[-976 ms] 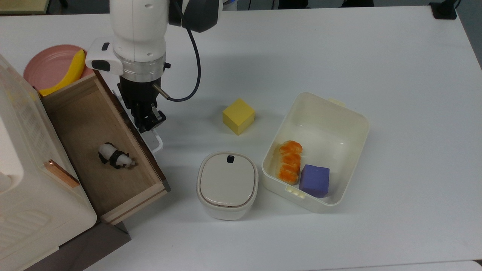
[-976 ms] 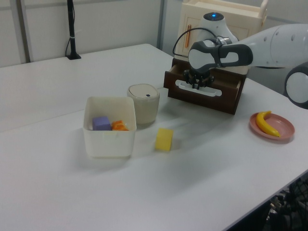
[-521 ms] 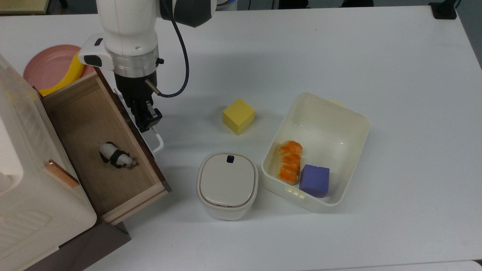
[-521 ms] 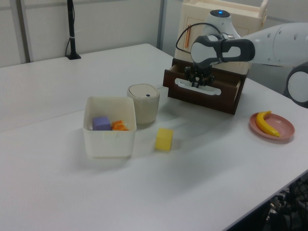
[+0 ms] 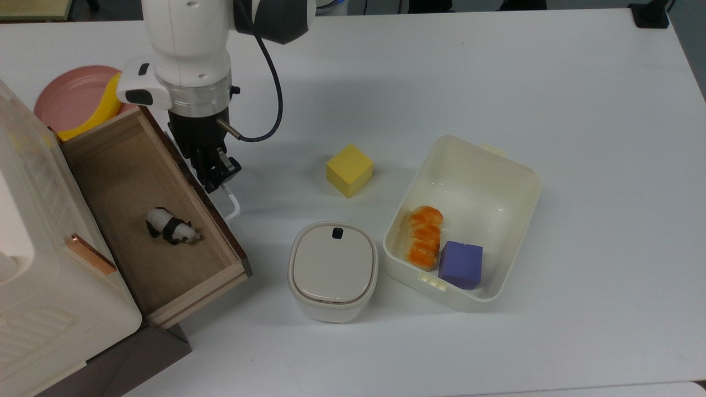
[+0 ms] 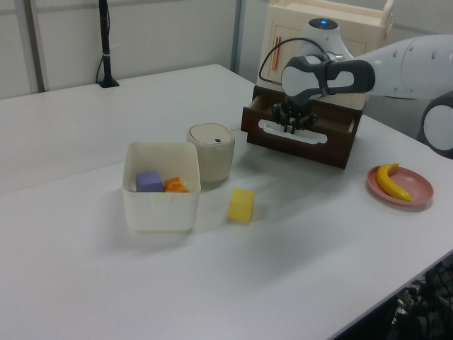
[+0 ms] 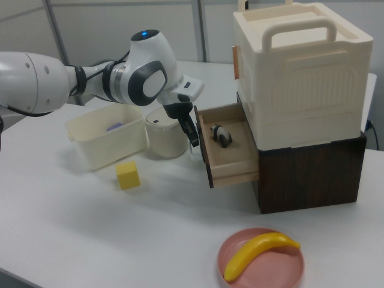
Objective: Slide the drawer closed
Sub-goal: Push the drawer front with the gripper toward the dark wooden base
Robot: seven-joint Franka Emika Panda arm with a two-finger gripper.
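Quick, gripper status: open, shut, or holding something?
Gripper: at the drawer's white handle, against the front panel; whether it is open or shut cannot be told.

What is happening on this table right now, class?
A Franka arm has its gripper down at the white loop handle of the drawer, which stands well open from the cabinet. A small toy panda lies inside the drawer. Nearby on the table sit a lidded white container, a yellow block and an open cream bin.
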